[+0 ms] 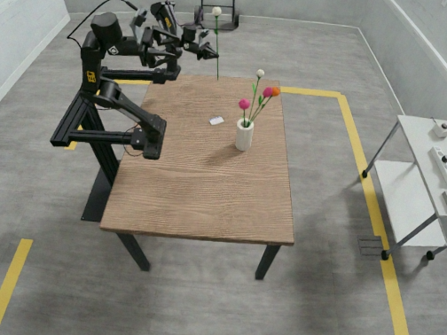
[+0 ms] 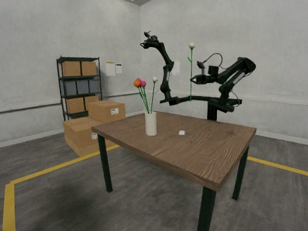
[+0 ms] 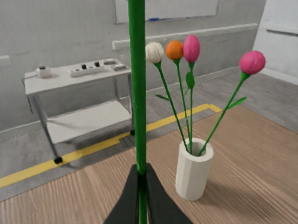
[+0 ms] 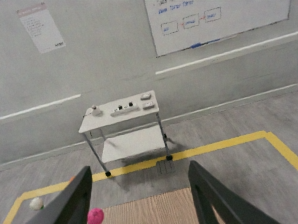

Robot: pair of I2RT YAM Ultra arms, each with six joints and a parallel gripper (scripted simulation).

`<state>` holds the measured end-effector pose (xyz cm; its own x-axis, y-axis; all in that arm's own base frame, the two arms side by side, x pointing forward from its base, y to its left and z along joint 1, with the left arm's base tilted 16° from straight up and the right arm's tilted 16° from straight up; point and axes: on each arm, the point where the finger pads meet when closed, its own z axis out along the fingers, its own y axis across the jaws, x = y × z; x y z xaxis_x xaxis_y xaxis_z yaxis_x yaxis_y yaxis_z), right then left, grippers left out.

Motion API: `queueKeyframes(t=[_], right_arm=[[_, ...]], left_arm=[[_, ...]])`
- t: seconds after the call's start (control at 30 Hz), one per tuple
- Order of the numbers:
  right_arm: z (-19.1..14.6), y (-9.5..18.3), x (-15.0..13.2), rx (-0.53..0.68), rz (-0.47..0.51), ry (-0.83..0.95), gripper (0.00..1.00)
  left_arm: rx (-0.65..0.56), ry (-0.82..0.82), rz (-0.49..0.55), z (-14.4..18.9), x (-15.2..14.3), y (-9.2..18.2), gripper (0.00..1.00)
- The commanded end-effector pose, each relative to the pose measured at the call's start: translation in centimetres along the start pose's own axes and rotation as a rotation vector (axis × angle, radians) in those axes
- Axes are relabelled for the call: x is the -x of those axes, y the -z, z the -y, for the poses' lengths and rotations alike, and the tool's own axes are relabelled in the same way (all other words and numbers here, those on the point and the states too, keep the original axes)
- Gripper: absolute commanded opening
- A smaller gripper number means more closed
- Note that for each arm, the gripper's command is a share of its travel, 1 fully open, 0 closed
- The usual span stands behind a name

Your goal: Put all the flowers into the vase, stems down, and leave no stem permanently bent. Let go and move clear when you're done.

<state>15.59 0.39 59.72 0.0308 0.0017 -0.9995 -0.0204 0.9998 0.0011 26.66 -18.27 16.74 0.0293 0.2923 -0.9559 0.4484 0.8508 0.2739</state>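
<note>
The white vase (image 1: 243, 139) (image 2: 151, 125) (image 3: 191, 177) stands upright on the table. In it, stems down, are a white flower (image 1: 260, 73) (image 2: 154, 79) (image 3: 154, 52), an orange flower (image 1: 276, 91) (image 2: 137, 83) (image 3: 175, 50) and two pink flowers, one leaning apart (image 1: 244, 104) (image 3: 252, 62). My left gripper (image 1: 217, 56) (image 2: 191, 80) (image 3: 141, 169) is shut on the green stem of another white flower (image 1: 216, 11) (image 2: 191, 45), held upright, bloom up, away from the vase; its stem looks straight. My right gripper (image 4: 141, 169) is open and empty, raised clear of the vase.
A small white object (image 1: 216, 120) (image 2: 182, 132) lies on the table (image 1: 199, 195) (image 2: 195, 159) near the vase. A white side table (image 1: 410, 199) (image 3: 87, 120) (image 4: 132, 145) stands apart on the floor. Shelves and cardboard boxes (image 2: 80, 134) stand behind.
</note>
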Motion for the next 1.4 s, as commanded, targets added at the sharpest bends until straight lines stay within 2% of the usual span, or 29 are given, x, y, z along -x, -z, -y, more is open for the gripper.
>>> queueKeyframes(t=[0.0,0.17,0.4,0.47,0.63,0.77,0.93,1.37], right_arm=[[-1.1,-0.4,-0.8,0.067,-0.042,-0.001,0.70],[-4.1,0.7,-0.6,0.266,-0.029,-0.005,0.70],[-9.9,3.8,-0.5,0.695,-0.028,-0.012,0.70],[-9.9,3.8,-0.5,0.695,-0.028,-0.012,0.70],[-12.9,7.3,-0.4,0.994,-0.027,-0.017,0.70],[-14.1,9.6,-0.3,1.165,-0.027,-0.019,0.70],[-14.6,10.9,-0.3,1.257,-0.026,-0.021,0.70],[-15.3,10.8,-1.0,1.261,-0.048,-0.015,0.70]], left_arm=[[-0.008,0.012,0.039,0.3,1.3,-0.1,0.00],[-0.008,0.012,0.039,0.3,1.3,-0.1,0.00],[-0.008,0.012,0.039,0.3,1.3,-0.1,0.00],[-0.008,0.012,0.039,0.3,1.3,-0.1,0.00],[-0.008,0.012,0.039,0.3,1.3,-0.1,0.00],[-0.008,0.012,0.039,0.3,1.3,-0.1,0.00],[-0.008,0.012,0.039,0.3,1.3,-0.1,0.00],[-0.008,0.012,0.039,0.3,1.3,-0.1,0.00]])
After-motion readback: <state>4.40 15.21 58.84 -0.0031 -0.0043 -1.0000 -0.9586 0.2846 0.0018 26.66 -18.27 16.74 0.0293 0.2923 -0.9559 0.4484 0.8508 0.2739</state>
